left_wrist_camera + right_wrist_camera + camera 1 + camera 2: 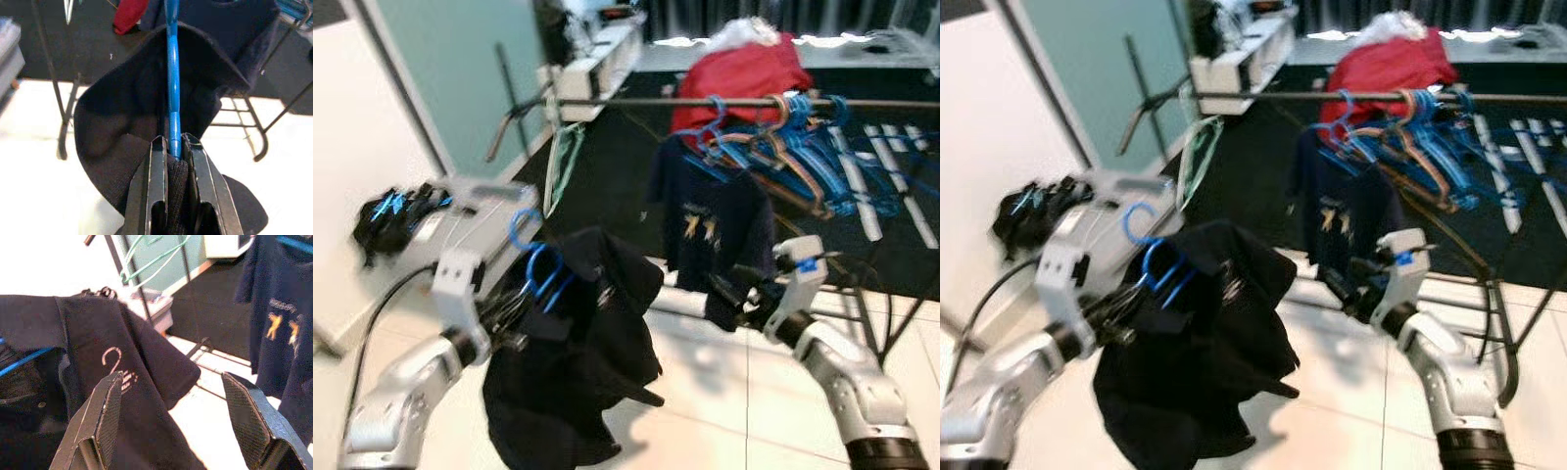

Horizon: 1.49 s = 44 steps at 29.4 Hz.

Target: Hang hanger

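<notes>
While the right pincer (pixel 168 421) gapes wide nearby, the left pincer (pixel 172 149) clamps the blue hanger (pixel 172 93) carrying a black shirt (pixel 573 362).

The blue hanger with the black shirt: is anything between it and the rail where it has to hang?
Nothing visible blocks the way. The left gripper holds the blue hanger with the black shirt below the rail. The stretch of rail left of the hung navy shirt is bare except for a light green hanger near the far left end.
</notes>
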### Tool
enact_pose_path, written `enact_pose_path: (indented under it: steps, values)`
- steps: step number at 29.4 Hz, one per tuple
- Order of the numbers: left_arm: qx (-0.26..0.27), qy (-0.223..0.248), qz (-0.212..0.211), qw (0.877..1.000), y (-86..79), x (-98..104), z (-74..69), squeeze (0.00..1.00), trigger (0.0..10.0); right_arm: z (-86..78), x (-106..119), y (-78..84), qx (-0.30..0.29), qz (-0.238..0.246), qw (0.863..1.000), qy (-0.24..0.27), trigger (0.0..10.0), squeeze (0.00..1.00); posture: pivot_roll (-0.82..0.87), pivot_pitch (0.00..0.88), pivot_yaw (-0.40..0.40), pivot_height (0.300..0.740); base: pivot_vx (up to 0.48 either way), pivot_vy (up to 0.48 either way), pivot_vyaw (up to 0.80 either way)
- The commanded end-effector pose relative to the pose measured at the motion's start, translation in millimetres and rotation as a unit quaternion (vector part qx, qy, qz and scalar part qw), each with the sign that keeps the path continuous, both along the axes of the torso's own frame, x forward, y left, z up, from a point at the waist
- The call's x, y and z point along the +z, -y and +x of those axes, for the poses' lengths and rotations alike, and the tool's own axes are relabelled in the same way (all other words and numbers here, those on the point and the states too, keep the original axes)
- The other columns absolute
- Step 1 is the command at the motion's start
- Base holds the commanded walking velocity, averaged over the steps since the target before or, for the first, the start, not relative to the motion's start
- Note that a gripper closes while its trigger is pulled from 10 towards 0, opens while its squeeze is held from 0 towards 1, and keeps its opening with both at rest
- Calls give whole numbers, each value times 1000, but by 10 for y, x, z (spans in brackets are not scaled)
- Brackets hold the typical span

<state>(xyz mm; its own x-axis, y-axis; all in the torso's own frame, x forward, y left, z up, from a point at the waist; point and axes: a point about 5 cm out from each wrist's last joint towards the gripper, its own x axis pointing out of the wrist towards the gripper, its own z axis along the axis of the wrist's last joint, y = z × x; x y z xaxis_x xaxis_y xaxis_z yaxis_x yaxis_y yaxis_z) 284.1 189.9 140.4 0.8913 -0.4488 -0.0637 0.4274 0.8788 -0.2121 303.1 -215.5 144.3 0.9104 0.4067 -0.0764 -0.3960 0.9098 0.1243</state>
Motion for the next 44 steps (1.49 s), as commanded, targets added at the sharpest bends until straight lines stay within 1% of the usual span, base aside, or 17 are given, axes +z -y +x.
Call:
enact_pose_path:
  steps: [1, 8, 11, 15, 17, 18, 20, 21, 23, 27, 30, 33, 36, 38, 40, 41, 44]
  values:
    - [30, 25, -22, 999, -94, 56, 6, 0, 10000, -18, -14, -51, 8, 4, 1000, 1, 10000, 0, -85, 0, 57, 735, -368, 0, 800]
    - [42, 33, -35, 998, 17, 73, -5, 0, 10000, -8, -8, -92, 14, 11, 1000, 4, 10000, 0, -50, 0, 51, 735, -364, 0, 800]
    - [47, 34, -38, 998, 12, 74, 6, 0, 10000, -4, -3, -112, 18, 12, 1000, 5, 10000, 0, -44, 0, 52, 735, -364, 0, 800]
    - [62, 37, -55, 996, -69, 108, 59, 0, 10000, -1, 42, -190, 29, 23, 999, 13, 10000, 0, -11, 0, 48, 735, -365, 0, 800]
    - [68, 41, -64, 995, -92, 139, 102, 0, 10000, 1, 77, -243, 39, 32, 999, 18, 10000, 0, 1, 0, 37, 735, -382, 0, 800]
    - [84, 49, -83, 992, -115, 197, 196, 0, 10000, 17, 130, -376, 67, 42, 997, 24, 10000, 0, 17, 0, 14, 735, -439, 0, 800]
    - [90, 51, -89, 991, -118, 213, 227, 0, 10000, 24, 142, -427, 79, 43, 996, 24, 10000, 0, 17, 0, 14, 735, -439, 0, 800]
    - [90, 51, -89, 991, -118, 213, 227, 0, 10000, 24, 142, -427, 79, 43, 996, 24, 10000, 0, 17, 0, 14, 735, -439, 0, 800]
    - [88, 60, -86, 991, -76, 244, 237, 0, 10000, 45, 173, -544, 104, 46, 993, 25, 10000, 0, 27, 0, -9, 735, -420, 0, 800]
    - [86, 64, -80, 991, -59, 252, 225, 0, 10000, 59, 198, -597, 114, 53, 992, 27, 10000, 0, 33, 0, -14, 735, -401, 0, 800]
    - [106, 67, -89, 988, -159, 273, 217, 0, 10000, 128, 267, -774, 136, 74, 987, 35, 10000, 0, 53, 2, -15, 735, -252, 0, 800]
    - [113, 72, -95, 986, -189, 290, 215, 0, 10000, 148, 283, -805, 139, 77, 987, 37, 10000, 0, 55, 1, -15, 735, 0, 0, 800]
    - [113, 72, -95, 986, -189, 290, 215, 0, 10000, 148, 283, -805, 139, 77, 987, 37, 10000, 0, 55, 1, -15, 735, 0, 0, 800]
    - [129, 78, -100, 983, -237, 304, 221, 0, 10000, 150, 292, -802, 139, 79, 986, 37, 10000, 0, 52, 0, -13, 735, 0, 0, 775]
    - [176, 96, -114, 973, -377, 347, 227, 0, 10000, 152, 298, -764, 136, 74, 987, 37, 10000, 0, 33, 0, -8, 735, 480, 0, 419]
    - [176, 96, -114, 973, -377, 347, 227, 0, 10000, 152, 298, -764, 136, 74, 987, 37, 10000, 0, 33, 0, -8, 735, 480, 0, 425]
    - [229, 102, -111, 962, -533, 348, 188, 0, 10000, 138, 285, -705, 132, 48, 989, 39, 10000, 0, 18, 0, -4, 735, 480, 0, 727]
